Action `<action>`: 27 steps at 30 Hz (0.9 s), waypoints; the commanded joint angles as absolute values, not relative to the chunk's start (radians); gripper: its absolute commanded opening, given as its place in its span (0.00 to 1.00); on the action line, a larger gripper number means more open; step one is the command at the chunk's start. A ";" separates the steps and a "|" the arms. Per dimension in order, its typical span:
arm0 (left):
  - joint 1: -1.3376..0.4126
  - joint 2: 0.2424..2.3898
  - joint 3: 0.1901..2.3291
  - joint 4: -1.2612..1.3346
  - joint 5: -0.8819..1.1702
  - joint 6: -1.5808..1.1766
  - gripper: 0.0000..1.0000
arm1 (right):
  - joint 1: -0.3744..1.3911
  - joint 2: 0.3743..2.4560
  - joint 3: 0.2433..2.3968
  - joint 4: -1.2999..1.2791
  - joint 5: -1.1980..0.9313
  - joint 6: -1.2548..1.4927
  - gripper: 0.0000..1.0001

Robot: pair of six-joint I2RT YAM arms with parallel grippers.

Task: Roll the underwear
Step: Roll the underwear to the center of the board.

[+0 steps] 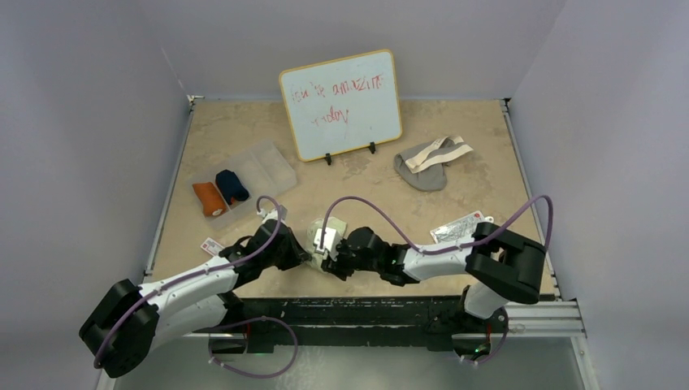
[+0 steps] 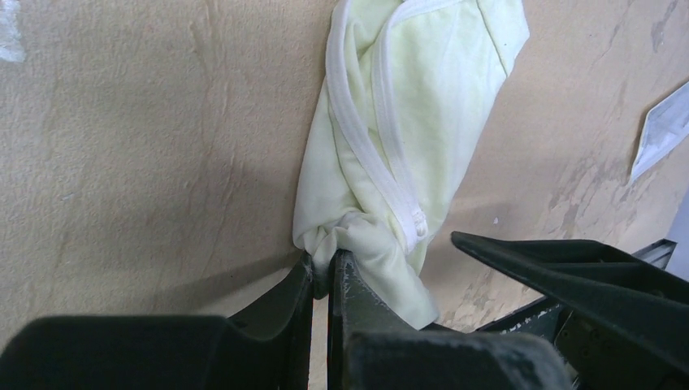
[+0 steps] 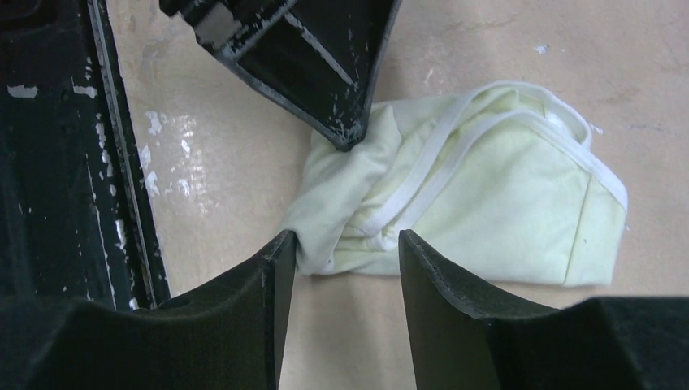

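Note:
The pale cream underwear (image 1: 318, 236) lies folded on the table between my two grippers. My left gripper (image 2: 323, 264) is shut on its bunched near corner (image 2: 349, 231). My right gripper (image 3: 345, 242) is open, its fingers straddling the cloth's near edge (image 3: 487, 203), the left fingertip touching it. The left gripper's tip (image 3: 345, 134) shows pinching the cloth in the right wrist view. An orange roll (image 1: 210, 198) and a navy roll (image 1: 231, 186) sit in a clear tray (image 1: 272, 162). The grey underwear with a beige waistband (image 1: 429, 162) lies loose at the back right.
A whiteboard (image 1: 341, 104) with red writing stands at the back centre. A white printed card (image 1: 461, 228) lies by the right arm, and a small tag (image 1: 212, 244) lies by the left arm. The table's front rail (image 3: 122, 162) is close to the grippers.

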State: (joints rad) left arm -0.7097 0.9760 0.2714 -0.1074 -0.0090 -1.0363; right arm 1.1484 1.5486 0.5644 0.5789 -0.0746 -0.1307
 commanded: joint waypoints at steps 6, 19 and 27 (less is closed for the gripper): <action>-0.716 0.957 0.250 -0.169 -0.038 -1.048 0.00 | 1.167 1.569 0.646 0.579 -0.015 -0.146 0.52; -0.717 0.972 0.267 -0.170 -0.042 -1.035 0.00 | 1.172 1.504 0.673 0.555 -0.114 -0.045 0.54; -0.717 0.961 0.273 -0.181 -0.040 -1.031 0.00 | 1.181 1.656 0.712 0.553 -0.059 -0.045 0.49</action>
State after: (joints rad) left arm -0.7097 0.9627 0.2680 -0.1249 -0.0223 -1.0382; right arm 1.1774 1.6245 0.6876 0.5362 -0.0868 -0.0547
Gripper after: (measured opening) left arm 0.036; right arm 0.505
